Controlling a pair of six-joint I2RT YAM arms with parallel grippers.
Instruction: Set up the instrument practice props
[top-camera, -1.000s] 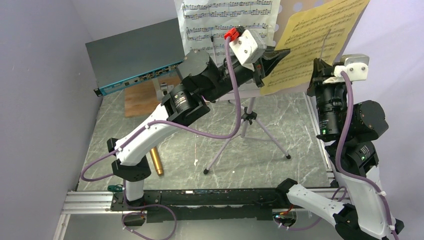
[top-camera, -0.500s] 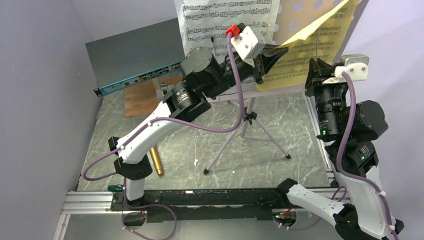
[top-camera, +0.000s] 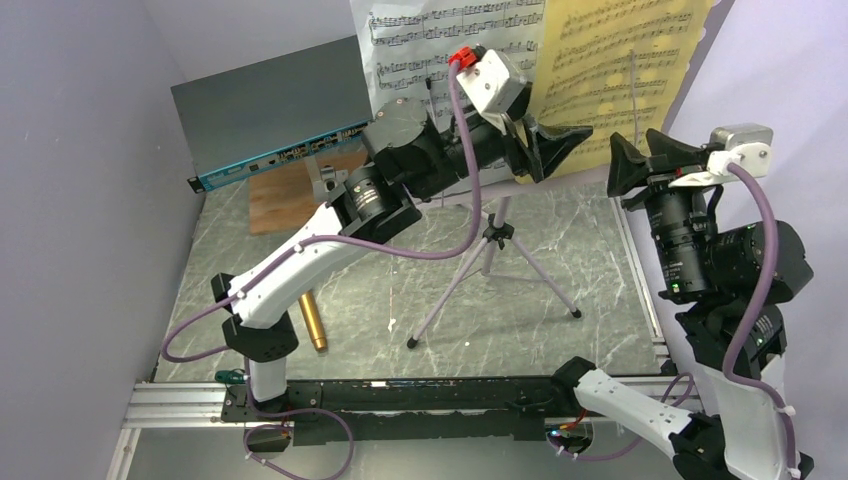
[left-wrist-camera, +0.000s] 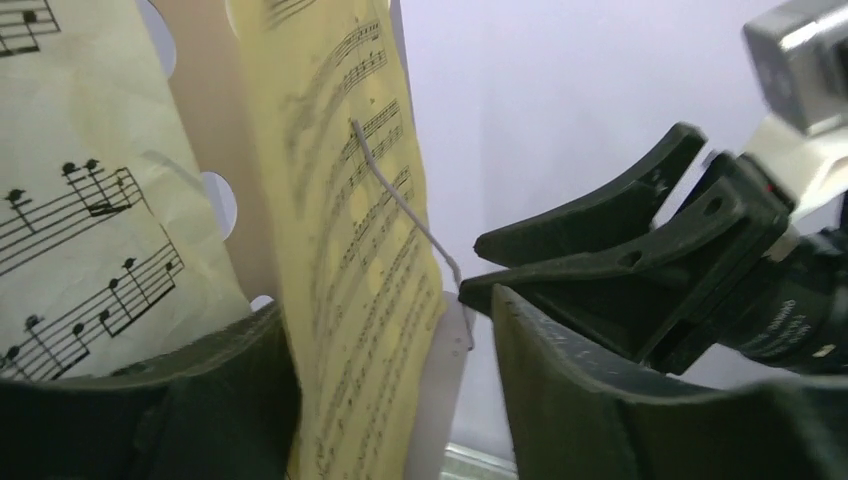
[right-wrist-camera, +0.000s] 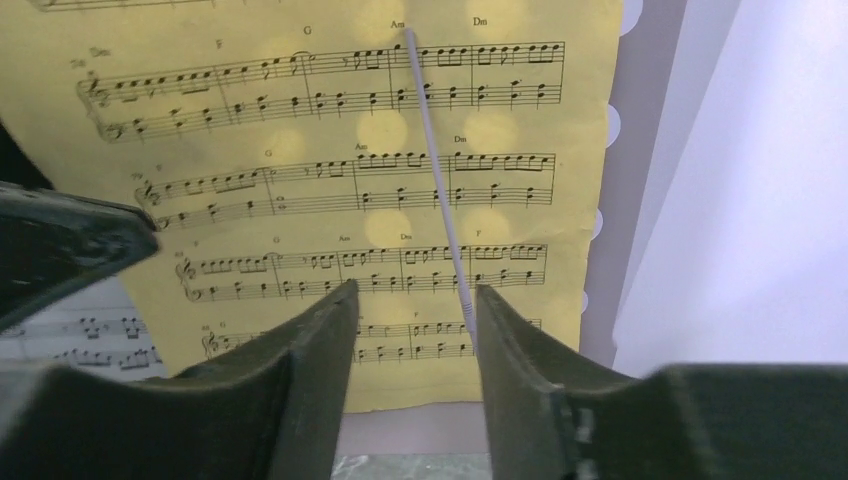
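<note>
Covering the scene fast: grey marbled bench (top-camera: 560, 330), pale lilac walls left, back and right, aluminium rail along the near edge.

Counts:
- Two arms.
- One pale lilac perforated music stand (top-camera: 497, 235), mid-bench toward the back, two tripod feet clearly seen on the bench.
- Two music sheets, both upright on the stand's desk: white sheet (top-camera: 420, 40) on the left, yellow sheet (top-camera: 620, 70) on the right, side by side.
- One thin wire retainer (right-wrist-camera: 435, 170) lying across the yellow sheet.
- One gold microphone (top-camera: 313, 322) flat on the bench, just beside the left arm's base.
- One flat grey network switch (top-camera: 270, 120) with a blue front, back left corner.
- One wooden board (top-camera: 285, 195) in front of it, carrying one metal block (top-camera: 325, 180).

Left pincer (top-camera: 565, 150): jaws apart, at the yellow sheet's lower edge. The wrist view shows the sheet and the stand's edge standing in the gap, not squeezed.

Right pincer (top-camera: 630, 155): jaws apart, nothing between them, facing the yellow sheet's lower right part, close to the left pincer, not touching it.
</note>
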